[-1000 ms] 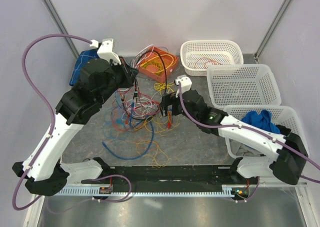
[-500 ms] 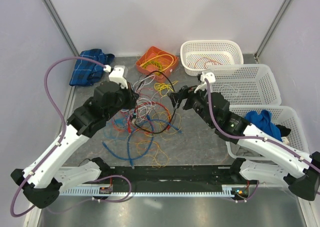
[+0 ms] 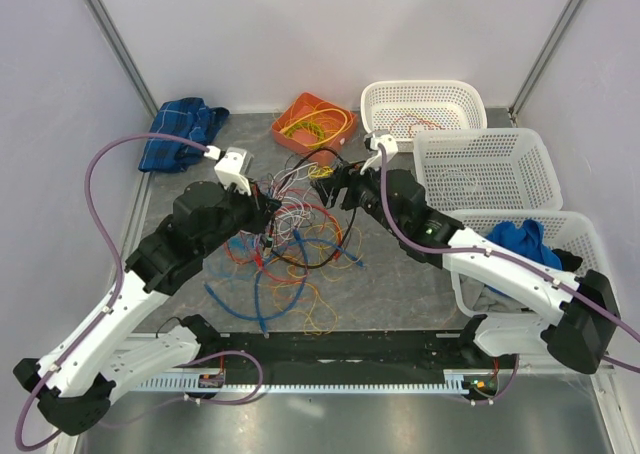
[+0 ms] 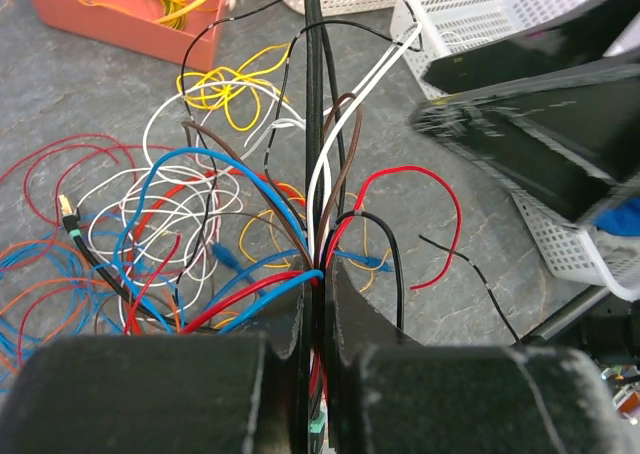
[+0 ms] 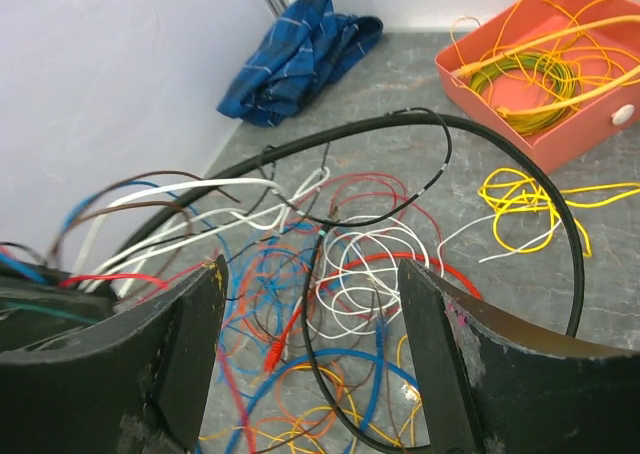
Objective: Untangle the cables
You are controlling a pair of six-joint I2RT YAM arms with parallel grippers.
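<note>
The cables [image 3: 300,239] are a tangle of thin blue, red, white, orange, yellow and black wires in the middle of the table. My left gripper [image 3: 267,206] is at the tangle's left side. In the left wrist view it [image 4: 320,270] is shut on a bundle of cables [image 4: 316,154] that rise from between the jaws and bend over in loose loops and free ends. My right gripper [image 3: 330,179] hovers over the tangle's far right part. It [image 5: 312,274] stands open, with a thin black cable [image 5: 330,304] hanging between its fingers, untouched. A thick black cable [image 5: 400,122] arcs ahead of it.
An orange tray [image 3: 296,109] with yellow wires stands at the back. A blue cloth [image 3: 180,129] lies at the back left. Three white baskets [image 3: 487,169] line the right side; the nearest one [image 3: 580,236] holds blue fabric. A black rail [image 3: 340,349] runs along the near edge.
My left gripper has pulled its bundle toward the near side. My right gripper has lifted away from the tangle's centre toward the far side, its jaws a little narrower.
</note>
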